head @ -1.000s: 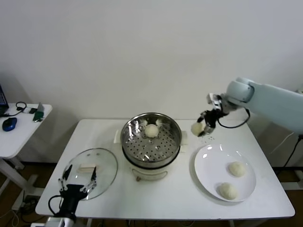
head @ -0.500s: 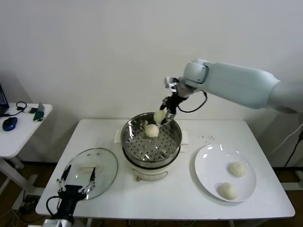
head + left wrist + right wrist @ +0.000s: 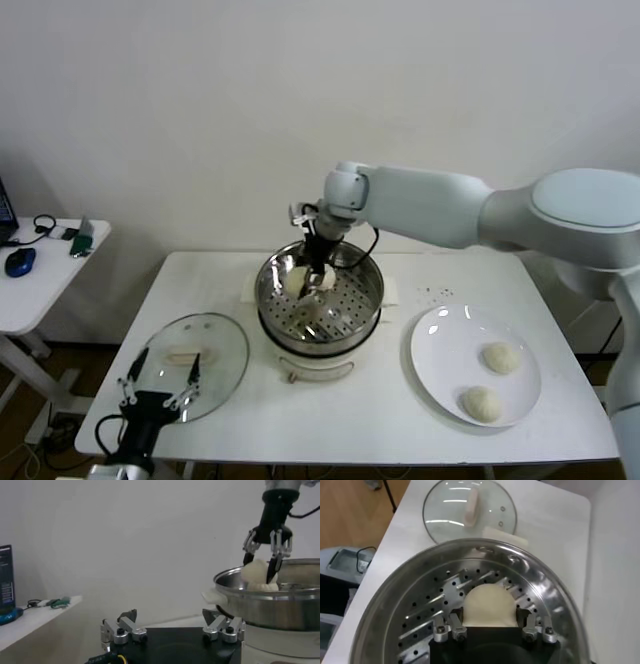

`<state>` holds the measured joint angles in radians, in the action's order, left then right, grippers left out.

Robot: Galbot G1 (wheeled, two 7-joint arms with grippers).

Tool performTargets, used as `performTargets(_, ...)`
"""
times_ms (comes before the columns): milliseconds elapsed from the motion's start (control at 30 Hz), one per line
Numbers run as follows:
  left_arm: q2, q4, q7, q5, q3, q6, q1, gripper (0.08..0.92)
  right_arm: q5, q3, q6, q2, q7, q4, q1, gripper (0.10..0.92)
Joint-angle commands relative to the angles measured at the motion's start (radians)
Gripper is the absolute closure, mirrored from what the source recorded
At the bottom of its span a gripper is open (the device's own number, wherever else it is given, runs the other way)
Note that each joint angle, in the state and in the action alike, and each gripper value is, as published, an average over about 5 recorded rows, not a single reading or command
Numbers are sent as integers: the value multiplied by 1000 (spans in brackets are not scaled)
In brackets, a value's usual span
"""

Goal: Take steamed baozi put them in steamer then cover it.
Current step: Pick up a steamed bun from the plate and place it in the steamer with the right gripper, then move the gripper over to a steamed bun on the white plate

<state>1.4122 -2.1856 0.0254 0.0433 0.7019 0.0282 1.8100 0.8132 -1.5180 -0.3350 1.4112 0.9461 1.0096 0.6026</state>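
The right hand is inside the steamer, low over the perforated floor near the middle of the basket, and its fingers are clamped on one baozi. It holds the bun from above so it can be set down flat on the floor. In the left wrist view this held bun sits just at the rim, and a second pale shape seems to be under or behind it; I cannot tell if they touch. Two more baozi wait on the white plate, at the right of the steamer, so in my judgement the loading is about half done.

The glass cover lies flat on the desk at the left of the steamer, handle up, so it is ready for later. The left hand hangs near the front edge of the cover, fingers apart, holding nothing.
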Motion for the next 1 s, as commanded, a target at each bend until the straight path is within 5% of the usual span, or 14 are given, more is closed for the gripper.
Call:
performTargets(33,-1,-3,0,3,4,-2,0,177,-33,-8,-2,58,-5,-34,-51,352)
performTargets(600,-3,-1,0,11,14,-6,-12,177,-75,-11,0,28,37,-2,-14,203)
performTargets(1000,-11,0,-1,8,13,-11,-22,177,-11,-59,61,-302,128,235,244,203)
